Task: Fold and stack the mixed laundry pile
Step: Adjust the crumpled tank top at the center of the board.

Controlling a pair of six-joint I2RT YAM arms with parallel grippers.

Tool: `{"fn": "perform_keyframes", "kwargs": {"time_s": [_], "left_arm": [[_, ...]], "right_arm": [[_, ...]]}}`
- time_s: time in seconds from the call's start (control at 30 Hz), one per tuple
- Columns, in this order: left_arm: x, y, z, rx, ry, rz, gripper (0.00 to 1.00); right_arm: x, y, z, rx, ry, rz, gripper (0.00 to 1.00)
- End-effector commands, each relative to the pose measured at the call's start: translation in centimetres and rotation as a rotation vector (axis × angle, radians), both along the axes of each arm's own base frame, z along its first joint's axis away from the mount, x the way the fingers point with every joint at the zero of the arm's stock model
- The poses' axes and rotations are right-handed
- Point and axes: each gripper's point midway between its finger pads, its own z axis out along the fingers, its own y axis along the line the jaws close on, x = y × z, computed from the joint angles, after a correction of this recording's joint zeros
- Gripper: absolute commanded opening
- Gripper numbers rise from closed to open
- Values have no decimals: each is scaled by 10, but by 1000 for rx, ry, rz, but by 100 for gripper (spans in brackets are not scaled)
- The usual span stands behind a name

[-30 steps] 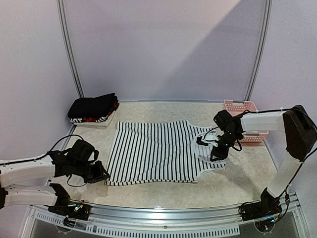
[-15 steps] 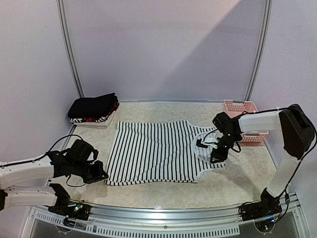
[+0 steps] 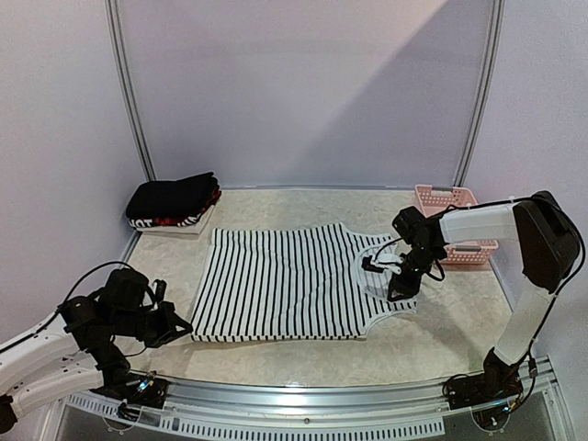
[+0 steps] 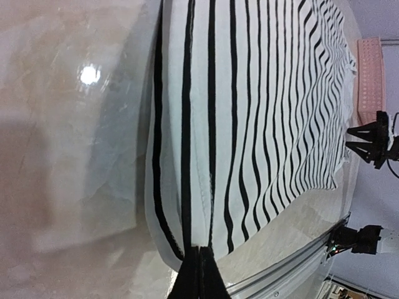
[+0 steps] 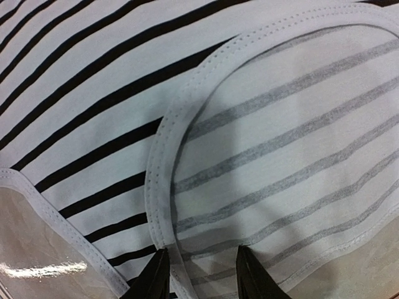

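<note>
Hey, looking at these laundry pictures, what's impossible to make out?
Folded stack, top view: number of garments; too small, black top layer covers the rest.
Pink basket, top view: its contents; the right arm crosses it.
Left claw, left wrist view: how much striped tank top it pinches; its shut fingers hide the hem.
Right claw, right wrist view: whether its open tips touch the cloth; seen from above, any gap beneath them is hard to judge.

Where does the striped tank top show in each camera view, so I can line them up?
Top external: striped tank top lies spread flat mid-table.
Left wrist: it fills the centre and right, with a corner pinched in the shut left gripper.
Right wrist: it fills most of the frame.
Shared landmark: the open right gripper over the top's white edging.
</note>
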Motion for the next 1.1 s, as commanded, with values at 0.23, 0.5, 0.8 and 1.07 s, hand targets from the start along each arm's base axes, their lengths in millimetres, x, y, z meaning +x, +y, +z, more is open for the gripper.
{"fn": "perform_keyframes", "kwargs": {"time_s": [0.23,0.5,0.8,1.07], "left_arm": [[-35,-11,-2,6,185,-131,0],[2,5,57,285,63,-219,27],[124,-46,40,414,-68,-252,36],[153,-60,-6,437,-24,-276,37]], "right_arm": [[-13,0,-2,-4,93,-9,37],[32,29,67,117,-59,-20,38],[133,72,80,184,-167,-194,38],[169,65,13,37,-132,-242,35]]}}
